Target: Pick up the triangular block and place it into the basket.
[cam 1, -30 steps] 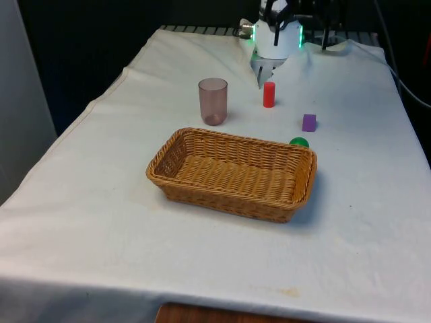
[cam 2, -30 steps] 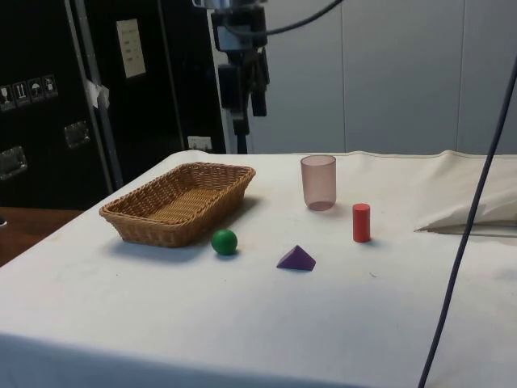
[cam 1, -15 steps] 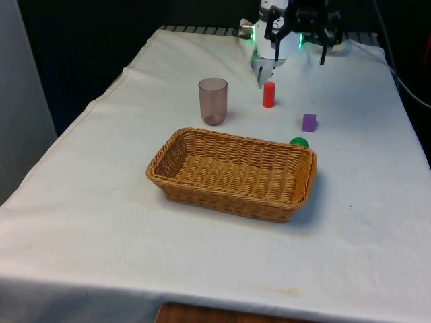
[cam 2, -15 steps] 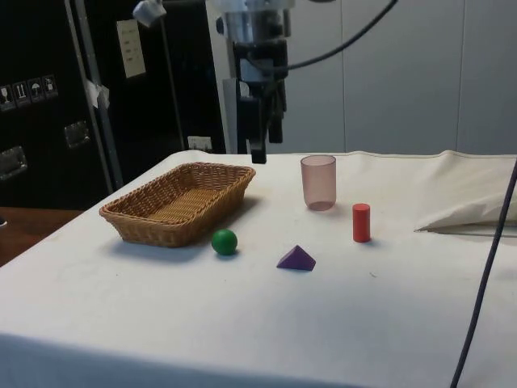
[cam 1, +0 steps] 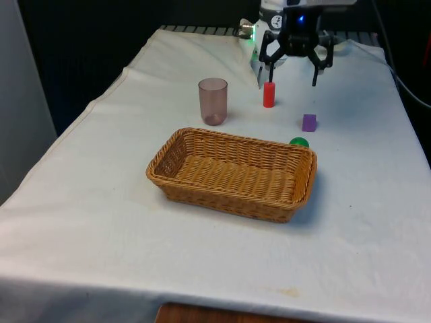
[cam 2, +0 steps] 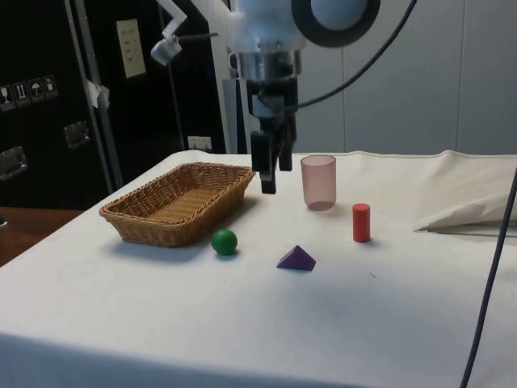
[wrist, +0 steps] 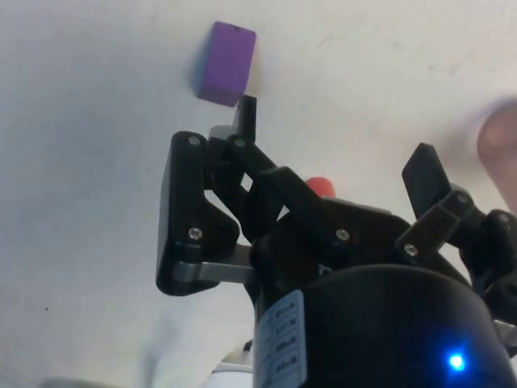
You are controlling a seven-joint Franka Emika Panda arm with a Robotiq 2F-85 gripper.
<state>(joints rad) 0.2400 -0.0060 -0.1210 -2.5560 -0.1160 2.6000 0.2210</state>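
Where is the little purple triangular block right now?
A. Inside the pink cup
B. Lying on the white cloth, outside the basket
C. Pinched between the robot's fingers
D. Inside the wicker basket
B: the purple triangular block lies on the cloth between the green ball and the red cylinder, outside the basket, while the gripper hangs open above the table.

Lab, clothed table (cam 1: pixel 101 222), dark cabinets (cam 2: pixel 48 97)

Your gripper (cam 1: pixel 294 73) hangs with fingers apart above bare cloth (cam 1: pixel 363 202), clear of everything. Below it the red cylinder (cam 1: pixel 269 94) stands near the purple block (cam 1: pixel 309 122), with open cloth between. The green ball (cam 1: pixel 299 142) sits just beside the basket (cam 1: pixel 232 173); the cup (cam 1: pixel 213 101) stands well apart.
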